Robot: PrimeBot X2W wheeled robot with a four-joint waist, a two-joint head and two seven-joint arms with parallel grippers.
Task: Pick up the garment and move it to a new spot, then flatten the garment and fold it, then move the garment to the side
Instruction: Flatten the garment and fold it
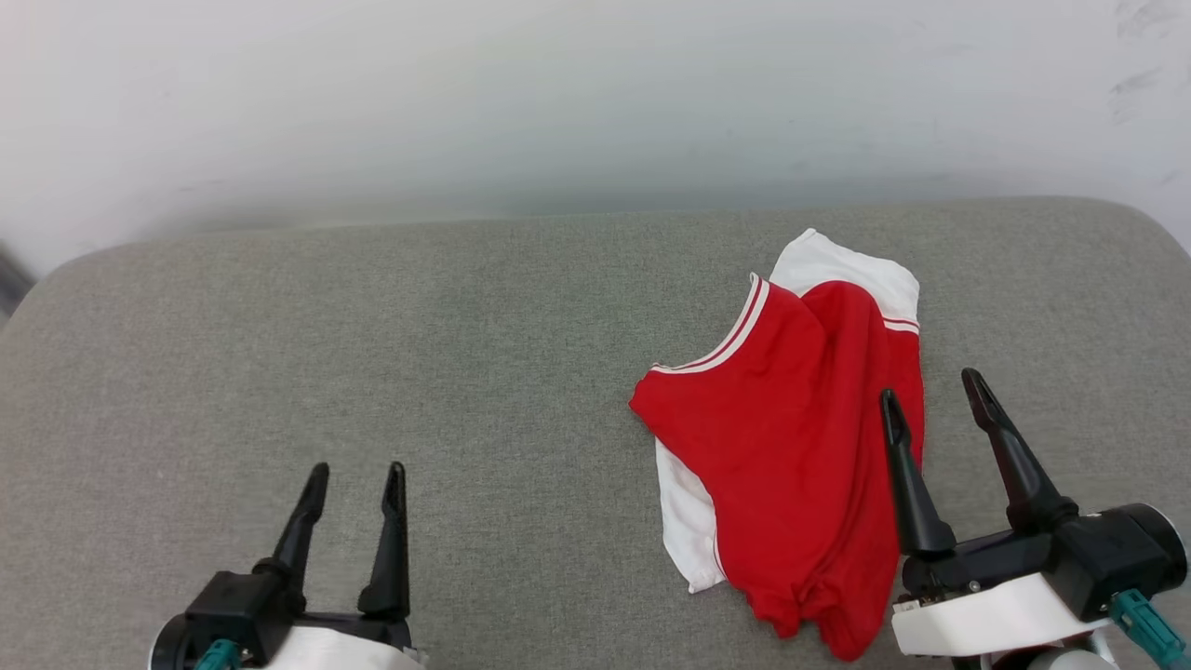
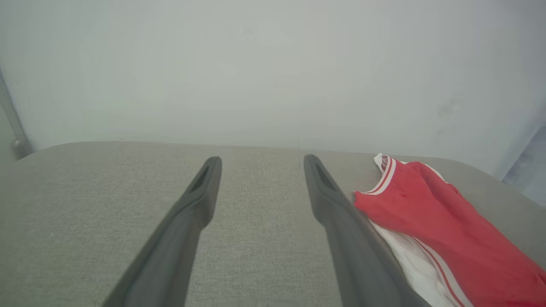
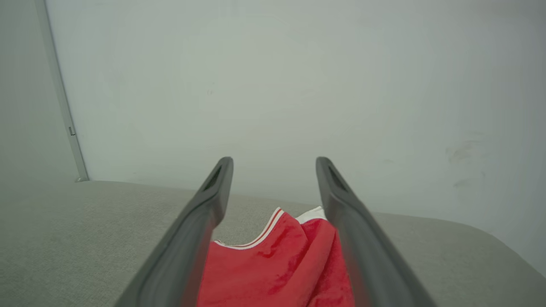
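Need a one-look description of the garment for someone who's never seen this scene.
A wide grey fabric surface runs along a white wall. On its right part, by the right gripper, lies the garment, rumpled. It alone is red, with white sleeves and red-and-white striped trim.

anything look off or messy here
Only the garment: it lies in a rumpled heap on the right of the grey cushion, folded over itself, white fabric poking out at the far end and the left edge, its near end bunched beside the open right gripper. No damage or spills visible.
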